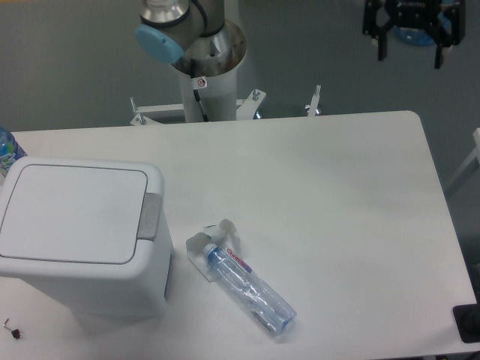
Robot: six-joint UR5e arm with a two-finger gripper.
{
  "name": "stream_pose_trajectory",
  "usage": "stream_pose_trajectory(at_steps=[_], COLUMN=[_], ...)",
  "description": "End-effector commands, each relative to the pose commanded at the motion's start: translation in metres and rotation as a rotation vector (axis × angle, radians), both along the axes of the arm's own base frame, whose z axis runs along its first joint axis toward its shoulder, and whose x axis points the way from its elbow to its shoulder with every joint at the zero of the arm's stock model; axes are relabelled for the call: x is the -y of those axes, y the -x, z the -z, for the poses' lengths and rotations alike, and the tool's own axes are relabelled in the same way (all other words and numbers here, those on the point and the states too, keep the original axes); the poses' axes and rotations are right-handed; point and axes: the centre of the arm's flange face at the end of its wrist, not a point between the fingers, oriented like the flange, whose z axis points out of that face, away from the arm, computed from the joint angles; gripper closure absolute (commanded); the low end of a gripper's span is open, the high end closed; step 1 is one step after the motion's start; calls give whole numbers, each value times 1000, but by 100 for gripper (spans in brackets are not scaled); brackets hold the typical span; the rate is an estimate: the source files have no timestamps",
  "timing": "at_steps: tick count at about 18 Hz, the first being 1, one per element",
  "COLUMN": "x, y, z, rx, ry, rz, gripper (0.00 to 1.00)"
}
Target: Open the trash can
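The trash can (82, 232) is a large white boxy bin standing at the left of the table. Its flat lid (71, 214) lies closed, with a small grey push tab (151, 217) on its right edge. My gripper (410, 46) hangs high at the top right, far from the bin and above the table's back corner. Its two black fingers (382, 41) point down and stand apart, with nothing between them.
A clear plastic bottle (247, 286) lies on its side just right of the bin, with a crumpled whitish scrap by its neck. The arm's base column (206, 71) stands behind the table. A blue-labelled bottle (6, 150) peeks in at the far left edge.
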Motion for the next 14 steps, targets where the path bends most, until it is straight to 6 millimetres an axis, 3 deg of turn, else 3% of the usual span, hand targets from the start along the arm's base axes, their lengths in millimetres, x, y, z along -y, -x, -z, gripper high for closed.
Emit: stream_pose_trajectory(at_steps=[6,9,14], x=[-3,-8,-32], y=[0,-1,-10], z=[-1,0,0], rx=[2,31,49], ry=[-8,-48,-121], rz=[-8,-95,-152], gripper=[0,0,0])
